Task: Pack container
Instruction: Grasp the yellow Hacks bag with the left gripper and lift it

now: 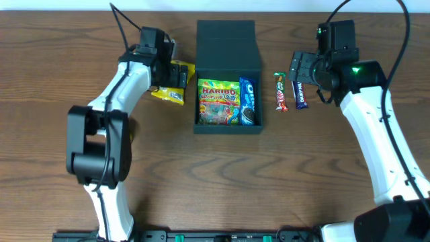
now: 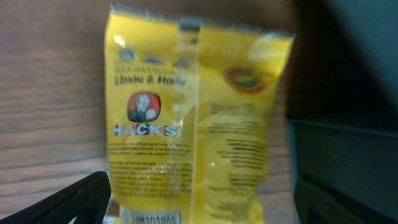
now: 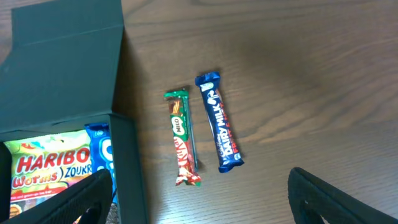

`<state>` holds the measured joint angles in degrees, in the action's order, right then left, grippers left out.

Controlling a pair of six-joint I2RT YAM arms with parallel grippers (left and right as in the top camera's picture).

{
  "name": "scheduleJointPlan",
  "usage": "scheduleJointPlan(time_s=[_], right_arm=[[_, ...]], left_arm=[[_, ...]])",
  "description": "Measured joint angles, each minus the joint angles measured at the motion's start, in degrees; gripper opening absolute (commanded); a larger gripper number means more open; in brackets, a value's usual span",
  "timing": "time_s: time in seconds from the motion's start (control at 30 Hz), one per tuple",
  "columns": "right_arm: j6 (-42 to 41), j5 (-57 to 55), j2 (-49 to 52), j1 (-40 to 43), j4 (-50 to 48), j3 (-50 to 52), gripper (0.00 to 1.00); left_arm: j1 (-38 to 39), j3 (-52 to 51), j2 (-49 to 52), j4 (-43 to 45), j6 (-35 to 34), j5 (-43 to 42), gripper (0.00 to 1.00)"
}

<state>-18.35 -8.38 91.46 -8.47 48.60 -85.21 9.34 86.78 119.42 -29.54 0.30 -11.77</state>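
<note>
The dark teal container (image 1: pixel 227 37) stands open at the table's middle, its lid flap folded back. Inside lie a Haribo bag (image 1: pixel 218 102) and a blue Oreo pack (image 1: pixel 247 101). My left gripper (image 1: pixel 168 72) is open and straddles a yellow Hacks packet (image 1: pixel 173 93) just left of the container. The packet (image 2: pixel 193 124) fills the left wrist view between the spread fingers (image 2: pixel 202 208). My right gripper (image 1: pixel 300 68) is open and empty over a red-green KitKat bar (image 3: pixel 182 138) and a blue Dairy Milk bar (image 3: pixel 219 122), which lie right of the container (image 3: pixel 62 62).
The two bars lie side by side on the wood table (image 1: pixel 336 168), the KitKat (image 1: pixel 281 92) nearer the container and the Dairy Milk (image 1: pixel 301 94) beside it. The container wall (image 2: pixel 348 162) is close on the packet's right.
</note>
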Motion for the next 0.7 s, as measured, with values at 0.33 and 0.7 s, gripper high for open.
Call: scheduleJointPlan(time_s=[0.33, 0.7], right_arm=[[0.0, 0.0, 0.0, 0.0, -0.1, 0.0, 0.91], [0.0, 0.1, 0.0, 0.7, -1.3, 0.0, 0.91]], left_arm=[[0.2, 0.2, 1.2, -3.1, 0.5, 0.8, 0.6], [0.5, 4.5, 1.3, -9.6, 0.8, 4.8, 0.45]])
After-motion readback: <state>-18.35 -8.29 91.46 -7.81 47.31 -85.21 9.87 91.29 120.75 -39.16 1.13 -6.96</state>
